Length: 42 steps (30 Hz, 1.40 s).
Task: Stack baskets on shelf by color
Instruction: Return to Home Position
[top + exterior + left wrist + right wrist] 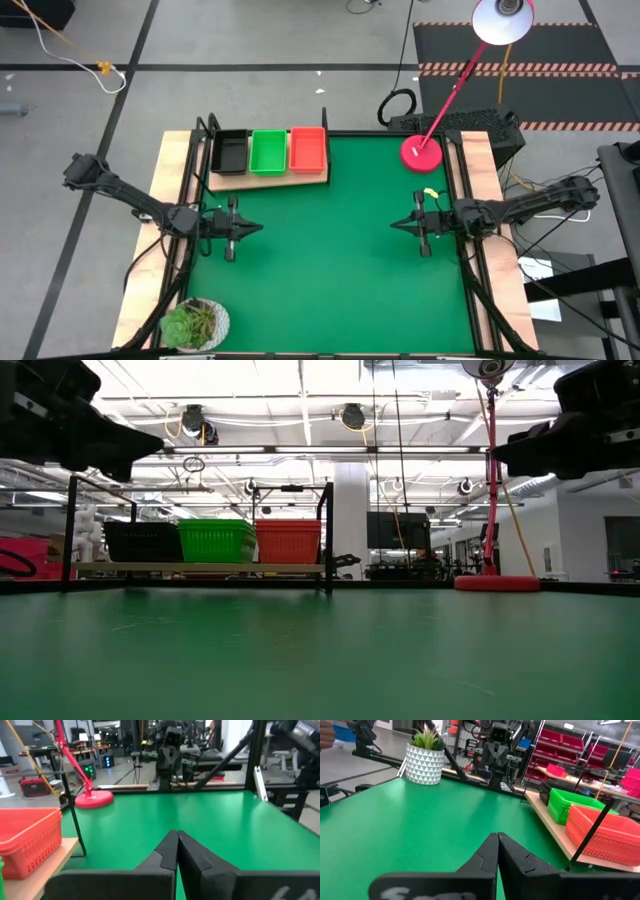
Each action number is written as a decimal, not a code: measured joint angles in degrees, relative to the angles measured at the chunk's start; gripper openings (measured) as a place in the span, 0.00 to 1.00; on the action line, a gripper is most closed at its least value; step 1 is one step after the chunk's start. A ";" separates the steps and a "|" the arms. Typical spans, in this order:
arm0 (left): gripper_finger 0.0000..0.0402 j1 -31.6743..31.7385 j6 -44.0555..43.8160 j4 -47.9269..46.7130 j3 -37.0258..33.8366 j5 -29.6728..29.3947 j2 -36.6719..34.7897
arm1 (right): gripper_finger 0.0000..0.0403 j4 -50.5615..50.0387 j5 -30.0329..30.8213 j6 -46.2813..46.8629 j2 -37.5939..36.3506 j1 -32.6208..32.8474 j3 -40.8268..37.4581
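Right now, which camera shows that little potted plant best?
The right wrist view: the potted plant shows whole, side-on, patterned pot and leaves. The high view sees only its top. The other two miss it.

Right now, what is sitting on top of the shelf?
On the shelf: black basket, green basket, red-orange basket, side by side. Whatever is nested under each top one is covered, so stack counts cannot be seen. Left gripper and right gripper wait shut, away from it.
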 joint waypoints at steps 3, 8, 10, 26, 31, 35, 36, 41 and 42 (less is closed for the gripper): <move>0.01 0.00 1.48 -1.93 0.00 0.35 -2.60 | 0.00 -2.25 0.03 -1.03 -3.17 0.00 -0.03; 0.02 0.00 4.33 -4.96 0.00 1.05 -7.88 | 0.00 -5.66 0.04 -4.66 -9.89 -0.06 -0.07; 0.02 0.00 5.50 -6.67 0.00 1.05 -10.20 | 0.00 -7.69 0.08 -6.50 -13.04 -0.37 -0.07; 0.03 -0.01 8.01 -17.65 0.02 1.20 -26.10 | 0.00 -21.02 0.25 -4.29 -27.23 -2.47 0.04; 0.01 0.00 8.58 -19.95 0.02 1.21 -28.17 | 0.00 -19.58 -0.02 -6.98 -27.23 -2.47 0.04; 0.02 0.00 8.54 -21.92 0.02 1.21 -29.44 | 0.00 -18.02 0.30 -9.09 -27.25 -2.47 0.04; 0.02 0.00 8.59 -22.23 0.04 1.21 -29.70 | 0.00 -18.21 0.38 -9.19 -27.23 -2.47 0.04; 0.01 0.00 11.06 -22.56 0.04 1.97 -31.94 | 0.00 -21.17 5.46 -7.53 -27.23 -2.47 0.04; 0.01 -0.01 11.58 -22.41 0.04 2.85 -32.62 | 0.00 -21.91 6.79 -6.60 -27.25 -2.47 0.04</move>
